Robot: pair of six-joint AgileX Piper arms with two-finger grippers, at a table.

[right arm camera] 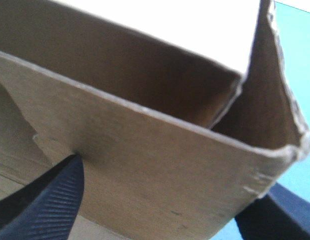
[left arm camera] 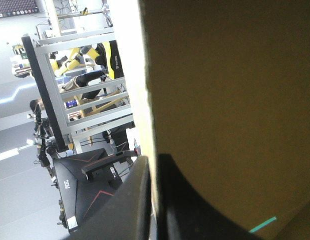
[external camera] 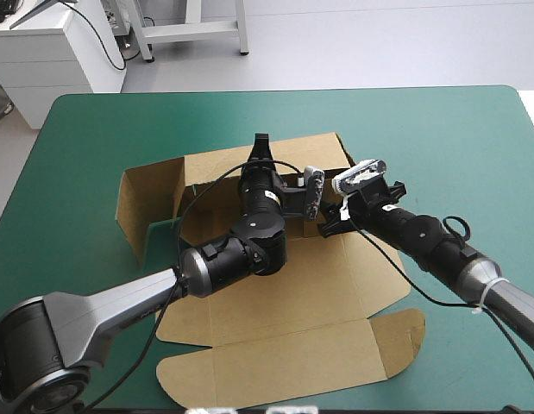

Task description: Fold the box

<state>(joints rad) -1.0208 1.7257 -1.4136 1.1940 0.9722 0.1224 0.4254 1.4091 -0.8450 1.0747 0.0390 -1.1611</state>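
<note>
Left claw (external camera: pixel 261 148) is clamping the brown box (external camera: pixel 284 302) by its far wall at 12 o'clock. Right claw (right arm camera: pixel 175 180) is gaping apart at the wall corner, near 2 o'clock.

Judging: steady the far wall upright while tucking the corner (no twisting).

Box is sitting mid-table (external camera: pixel 474 129), with walls standing at 9 and 12 and the lid lying flat at 6.

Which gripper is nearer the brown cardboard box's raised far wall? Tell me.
Left. The left gripper is shut on the far wall, at its top edge; the open right gripper faces the right side wall.
</note>
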